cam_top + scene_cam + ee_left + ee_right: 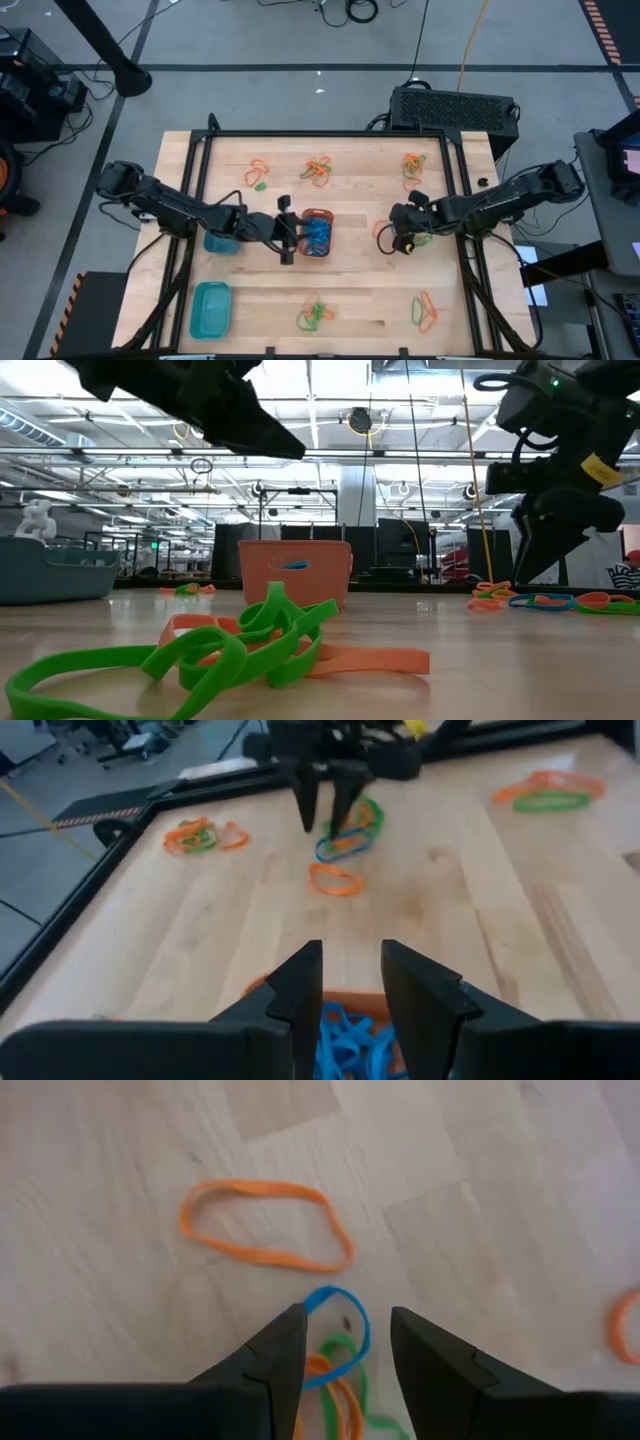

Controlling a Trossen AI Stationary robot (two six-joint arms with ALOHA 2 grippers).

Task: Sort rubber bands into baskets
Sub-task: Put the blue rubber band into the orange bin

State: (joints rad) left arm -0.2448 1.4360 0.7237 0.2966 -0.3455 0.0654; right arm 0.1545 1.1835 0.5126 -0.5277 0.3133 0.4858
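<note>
The orange basket point(317, 232) stands mid-table with blue rubber bands point(345, 1040) inside it. My left gripper point(287, 236) hovers open at the basket's left rim, nothing between its fingers point(300, 982). My right gripper point(394, 236) hangs open, pointing steeply down, right of the basket. It is over a small cluster of a blue band point(342, 1328), a green band point(345, 1380) and orange ones. A single orange loop point(265, 1225) lies flat on the wood just beyond. The blue-teal basket point(221, 241) sits under my left arm. The teal rectangular basket point(210, 308) stands at the near left.
More band piles lie at the far left point(258, 175), far middle point(318, 170), far right point(413, 165), near middle point(313, 315) and near right point(427, 312). A black frame point(330, 134) borders the table. Bare wood lies between the basket and the right gripper.
</note>
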